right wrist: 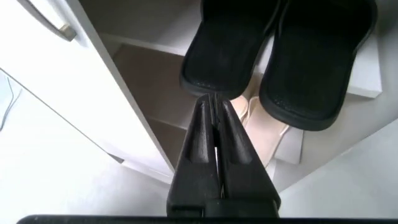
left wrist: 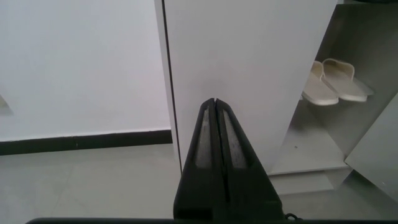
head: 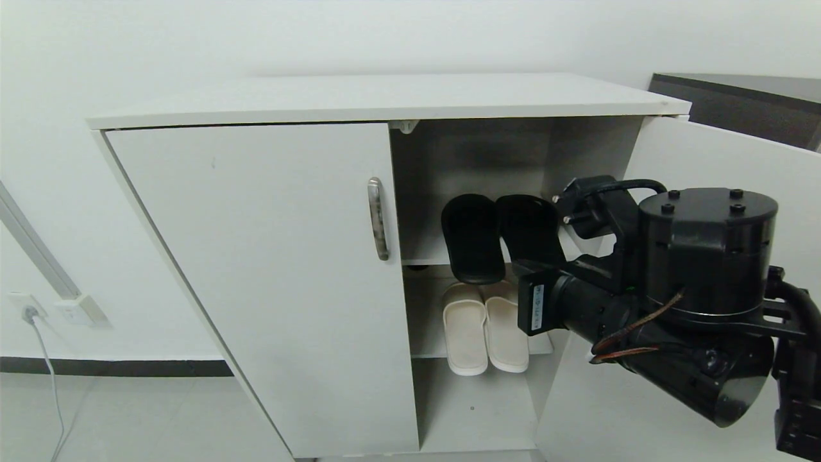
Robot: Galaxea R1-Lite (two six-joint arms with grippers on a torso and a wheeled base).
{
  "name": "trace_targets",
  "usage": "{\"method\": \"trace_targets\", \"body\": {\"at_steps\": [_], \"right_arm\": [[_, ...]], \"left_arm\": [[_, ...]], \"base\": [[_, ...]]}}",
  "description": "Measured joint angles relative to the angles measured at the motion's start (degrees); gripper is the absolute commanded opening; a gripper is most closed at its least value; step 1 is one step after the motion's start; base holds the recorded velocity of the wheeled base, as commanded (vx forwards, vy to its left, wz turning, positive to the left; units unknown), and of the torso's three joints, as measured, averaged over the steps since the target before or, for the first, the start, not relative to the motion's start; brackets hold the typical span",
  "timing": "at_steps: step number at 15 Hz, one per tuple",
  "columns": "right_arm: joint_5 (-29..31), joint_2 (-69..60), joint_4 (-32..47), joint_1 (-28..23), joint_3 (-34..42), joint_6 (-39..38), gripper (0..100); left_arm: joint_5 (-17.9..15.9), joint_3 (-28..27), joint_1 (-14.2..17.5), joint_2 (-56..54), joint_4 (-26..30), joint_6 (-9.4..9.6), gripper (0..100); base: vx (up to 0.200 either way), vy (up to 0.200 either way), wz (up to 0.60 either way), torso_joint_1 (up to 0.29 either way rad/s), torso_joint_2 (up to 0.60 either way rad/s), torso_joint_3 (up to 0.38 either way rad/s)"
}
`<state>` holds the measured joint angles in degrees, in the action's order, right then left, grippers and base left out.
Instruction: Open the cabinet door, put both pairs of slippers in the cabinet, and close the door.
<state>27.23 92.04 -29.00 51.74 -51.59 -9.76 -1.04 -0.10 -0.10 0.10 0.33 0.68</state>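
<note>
Slippers of both pairs lie inside the white laminate cabinet (head: 385, 96): the black rubber pair (head: 473, 237) on its upper shelf, the cream pair (head: 484, 327) on the shelf below, each lying front to back. The right gripper (right wrist: 215, 99), jaws pressed together on nothing, sits at the cabinet's open half, just before the black pair. The cabinet's swung-out white right door (head: 705, 154) stands on that arm's outer side, so the right arm is nearer. The left gripper (left wrist: 215, 102), likewise clamped on nothing, faces the cabinet's closed left door (head: 256, 256).
</note>
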Motion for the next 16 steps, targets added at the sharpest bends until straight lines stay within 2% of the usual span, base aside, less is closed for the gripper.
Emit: {"method": "trace_targets", "body": {"at_steps": [16], "right_arm": [[-0.3,1.2,0.0,0.2,1.0,-0.1,0]], "left_arm": [[0.0,0.0,0.0,0.0,0.0,-0.11,0]], "base": [[-0.200,0.000,0.00,0.002,0.00,0.002]]}}
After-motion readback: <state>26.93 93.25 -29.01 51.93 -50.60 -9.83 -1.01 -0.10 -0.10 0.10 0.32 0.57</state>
